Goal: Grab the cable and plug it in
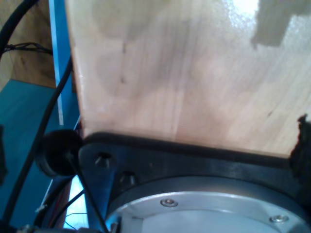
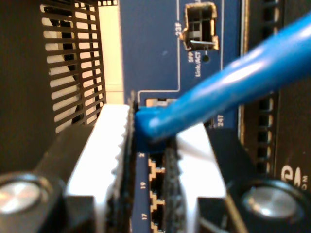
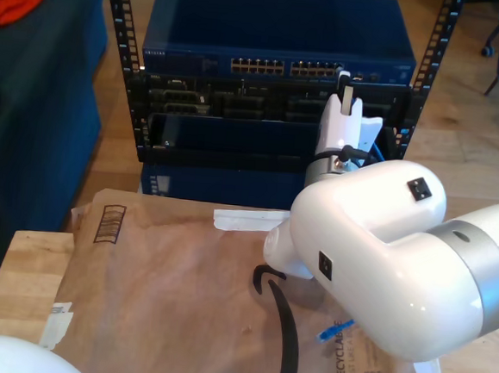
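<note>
Going left to right in the exterior view: brown paper sheet [image 3: 172,293] covers the wooden table [image 3: 22,272] from about 8 o'clock through the middle. The rack [image 3: 132,82] stands at 12 o'clock, with the blue switch [image 3: 279,33] on top and its port row [image 3: 285,67] facing us.

My second gripper [image 3: 344,89] is up at that port row, around 1 o'clock. In the second wrist view its white fingers [image 2: 114,145] are pinching the cable [image 2: 233,82] right at its end, with numbered ports [image 2: 154,187] just behind. The clear plug itself is hidden between the pads. The cable's other end [image 3: 335,333] lies on the paper at roughly 5 o'clock.

My first gripper: open and empty. Its wrist view looks at a wooden surface [image 1: 194,73] and a black mount plate [image 1: 204,162], the jaws' black pads just visible at the left and right edges.

What worries me is that the cable leaves the pinch at a slant, so the plug may be cocked too. Push in like that and it'll probably catch the port edge or twist in the pads instead of clicking home.
</note>
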You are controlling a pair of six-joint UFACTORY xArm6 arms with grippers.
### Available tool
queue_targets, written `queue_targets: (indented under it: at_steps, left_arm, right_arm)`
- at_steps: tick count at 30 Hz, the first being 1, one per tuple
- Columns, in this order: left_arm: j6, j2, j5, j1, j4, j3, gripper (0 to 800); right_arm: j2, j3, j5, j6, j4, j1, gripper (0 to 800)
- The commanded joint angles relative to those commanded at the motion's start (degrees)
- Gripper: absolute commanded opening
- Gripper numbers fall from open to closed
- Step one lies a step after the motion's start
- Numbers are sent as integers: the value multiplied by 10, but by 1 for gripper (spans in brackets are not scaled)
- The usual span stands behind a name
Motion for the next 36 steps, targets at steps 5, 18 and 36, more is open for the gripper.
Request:
queue_targets:
  at_steps: [5,18,36]
  left_arm:
    - [0,0,0,0,0,0,800]
    - [0,0,0,0,0,0,800]
    - [0,0,0,0,0,0,800]
  right_arm:
    - [0,-8,0,0,0,2,0]
    - [18,-29,1,0,-1,0,0]
    - [18,-29,2,0,-1,-9,0]
